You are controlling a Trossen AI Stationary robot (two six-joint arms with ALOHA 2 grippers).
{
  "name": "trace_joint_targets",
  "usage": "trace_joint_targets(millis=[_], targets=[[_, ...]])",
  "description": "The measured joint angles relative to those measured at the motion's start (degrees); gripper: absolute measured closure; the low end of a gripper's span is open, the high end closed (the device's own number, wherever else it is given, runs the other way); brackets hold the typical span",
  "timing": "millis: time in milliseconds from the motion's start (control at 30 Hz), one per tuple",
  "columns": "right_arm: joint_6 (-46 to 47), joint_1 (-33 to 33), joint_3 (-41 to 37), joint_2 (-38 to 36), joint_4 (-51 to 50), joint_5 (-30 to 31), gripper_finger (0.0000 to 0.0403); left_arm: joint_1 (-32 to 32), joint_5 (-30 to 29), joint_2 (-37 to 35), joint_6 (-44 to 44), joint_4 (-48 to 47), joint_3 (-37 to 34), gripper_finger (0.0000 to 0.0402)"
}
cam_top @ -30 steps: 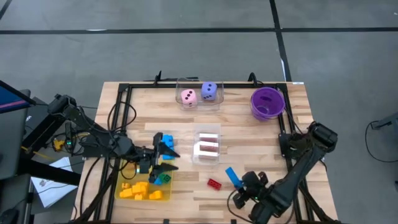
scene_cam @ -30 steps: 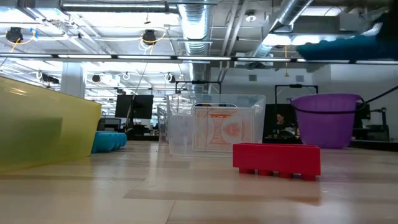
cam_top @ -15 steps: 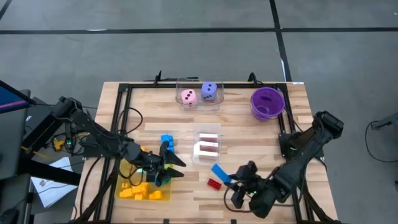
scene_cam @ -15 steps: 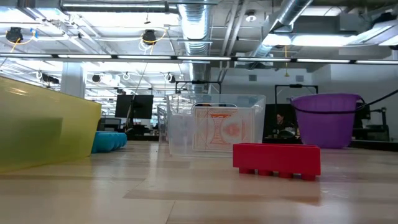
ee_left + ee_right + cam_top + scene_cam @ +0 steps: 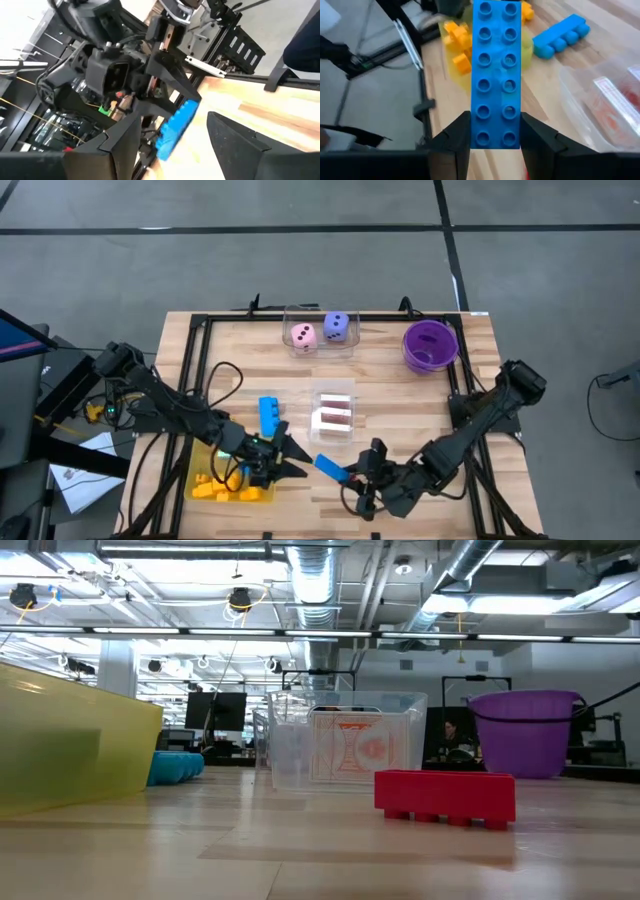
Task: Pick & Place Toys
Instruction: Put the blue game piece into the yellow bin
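- Currently the right gripper (image 5: 345, 476) pinches a long blue brick (image 5: 496, 75) by one short end, fingers on its two long sides; brick sticks out toward 10 o'clock, just beside the yellow translucent tray (image 5: 201, 465).
- Handling guess: hard, light, stiff plastic, smooth sides so a bit slippery; studded top gives no grip. Side pinch near the end looks fine but could let it swing; mid-length would be steadier.
- Left gripper (image 5: 280, 458) hovers over the tray's 3 o'clock edge, fingers spread apart, nothing between them, facing the incoming brick (image 5: 175, 126).
- Second blue brick (image 5: 268, 414) lies on the table at 12 o'clock of the tray.
- Red brick (image 5: 445, 796) sits on the wood near the table's 6 o'clock edge; in the high view the right arm covers it.
- Tray holds several yellow pieces (image 5: 222, 486); anything else in it is hidden under the left gripper.
- Clear box (image 5: 333, 416) mid-table holds small playing cards (image 5: 358, 748).
- Clear box (image 5: 319, 332) at the 12 o'clock edge holds a pink die (image 5: 303, 336) and a purple die (image 5: 338, 327).
- Purple round bowl (image 5: 431, 345) at 1 o'clock; contents cannot be told.
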Motion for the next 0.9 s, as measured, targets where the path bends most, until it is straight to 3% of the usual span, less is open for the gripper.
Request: trace_joint_targets(millis=[333,900], targets=[[-2.9,-1.23,-0.01,0.85,3.39,-2.87,0.0273,0.17,1.32,3.66,0.42,-0.14,2.33,0.018],[-7.94,-3.91,-0.06,2.05,10.06,-3.88,0.0273,0.22,1.3,3.69,1.46,0.05,2.33,0.0181]])
